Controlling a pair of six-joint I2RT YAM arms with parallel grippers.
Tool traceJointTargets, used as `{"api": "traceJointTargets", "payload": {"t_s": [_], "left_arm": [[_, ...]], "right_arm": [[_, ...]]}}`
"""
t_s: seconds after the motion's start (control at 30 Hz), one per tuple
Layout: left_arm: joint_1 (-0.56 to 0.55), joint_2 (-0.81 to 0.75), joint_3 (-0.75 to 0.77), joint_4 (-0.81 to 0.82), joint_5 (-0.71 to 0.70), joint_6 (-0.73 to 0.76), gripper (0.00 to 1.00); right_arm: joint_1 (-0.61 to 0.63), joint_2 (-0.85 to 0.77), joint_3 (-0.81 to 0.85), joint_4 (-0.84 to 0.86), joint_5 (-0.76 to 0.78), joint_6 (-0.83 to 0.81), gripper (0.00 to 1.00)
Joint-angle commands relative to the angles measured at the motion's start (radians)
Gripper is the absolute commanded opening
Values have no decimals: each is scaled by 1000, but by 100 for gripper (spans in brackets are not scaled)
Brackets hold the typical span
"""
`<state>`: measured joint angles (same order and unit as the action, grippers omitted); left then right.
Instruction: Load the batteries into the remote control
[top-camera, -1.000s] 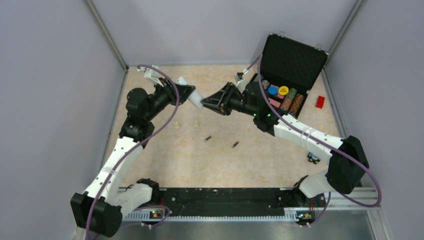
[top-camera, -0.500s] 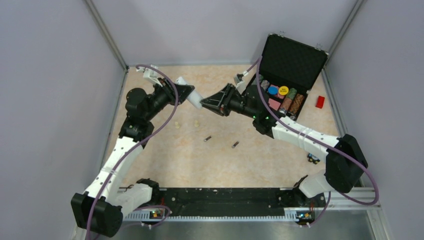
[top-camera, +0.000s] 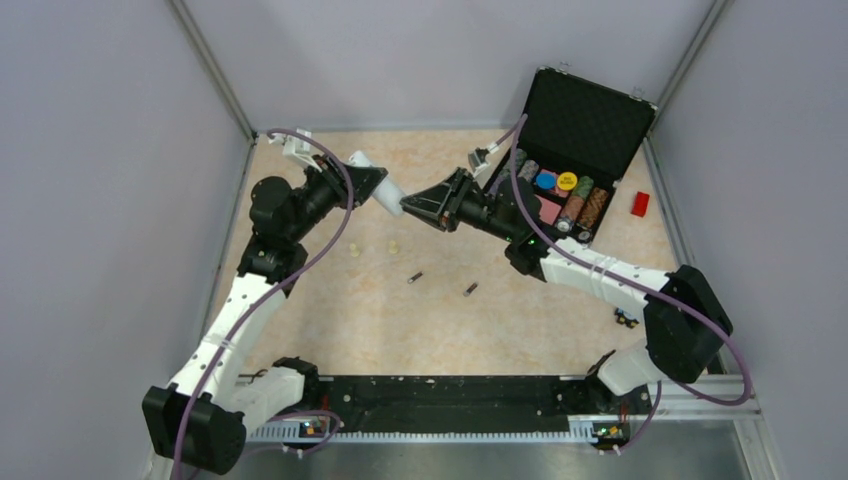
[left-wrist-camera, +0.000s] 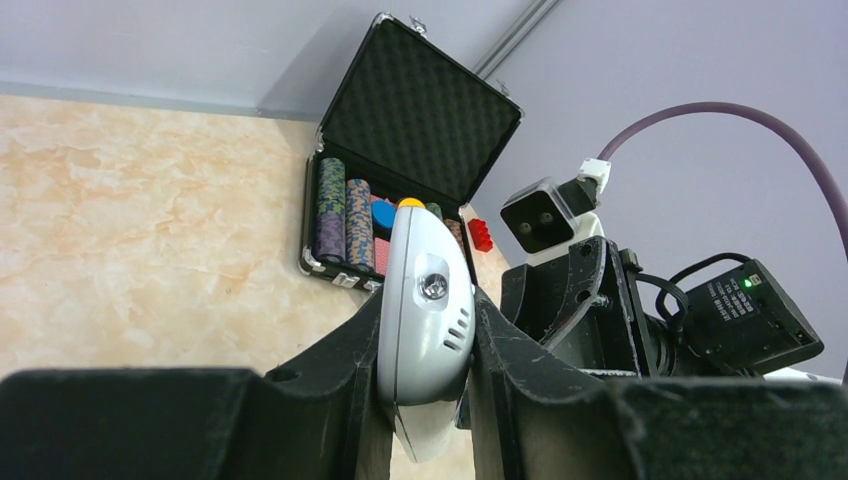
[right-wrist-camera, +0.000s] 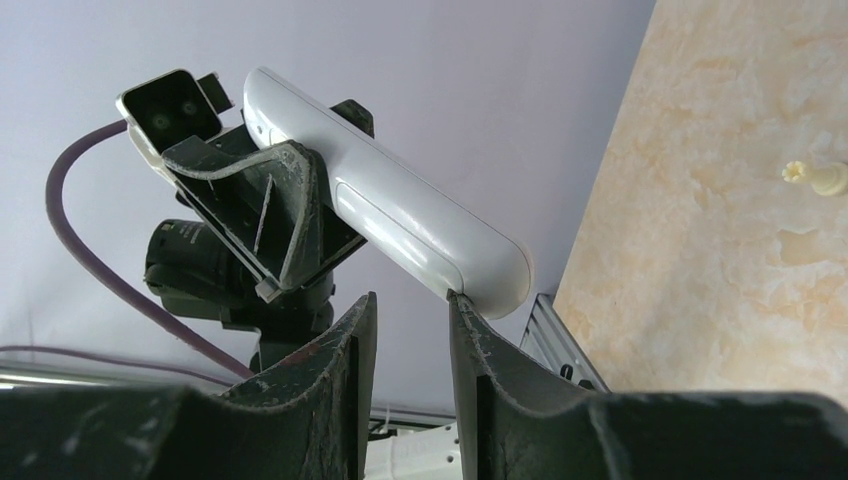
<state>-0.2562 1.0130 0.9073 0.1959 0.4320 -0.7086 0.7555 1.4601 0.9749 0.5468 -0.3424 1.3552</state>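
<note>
Foam is fitted inside the raised lid of the open black case (top-camera: 588, 118), whose tray is filled with chip stacks (top-camera: 584, 205), a blue disc (top-camera: 545, 181) and a yellow disc (top-camera: 567, 181). Left of the case, the remote control (top-camera: 388, 196) is clamped above the bench (top-camera: 540, 320) by the left end effector (top-camera: 376, 186). The right end effector (top-camera: 408, 207), narrowly parted and empty, is held at the remote's free end. The batteries (top-camera: 416, 277) are laid on the bench, left of the case.

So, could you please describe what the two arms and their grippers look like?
The left arm and right arm share white link shells and black joint housings, each trailed by a looping purple cable. The left gripper and right gripper are black, with tapered, scuffed fingers. Each wrist bears a small white two-lens camera; a green light glows on the right arm.
</note>
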Motion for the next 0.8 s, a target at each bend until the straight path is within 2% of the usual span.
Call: {"api": "traceJointTargets", "payload": {"t_s": [0.0, 0.37, 0.77], "left_arm": [[-21, 6, -21, 30, 80, -39, 0], [-21, 67, -66, -6, 30, 2, 0], [-21, 160, -91, -16, 17, 28, 0]], "right_arm": [[11, 18, 30, 135, -14, 0, 31], [-12, 37, 38, 48, -9, -48, 31], [-40, 95, 13, 58, -39, -56, 31]]}}
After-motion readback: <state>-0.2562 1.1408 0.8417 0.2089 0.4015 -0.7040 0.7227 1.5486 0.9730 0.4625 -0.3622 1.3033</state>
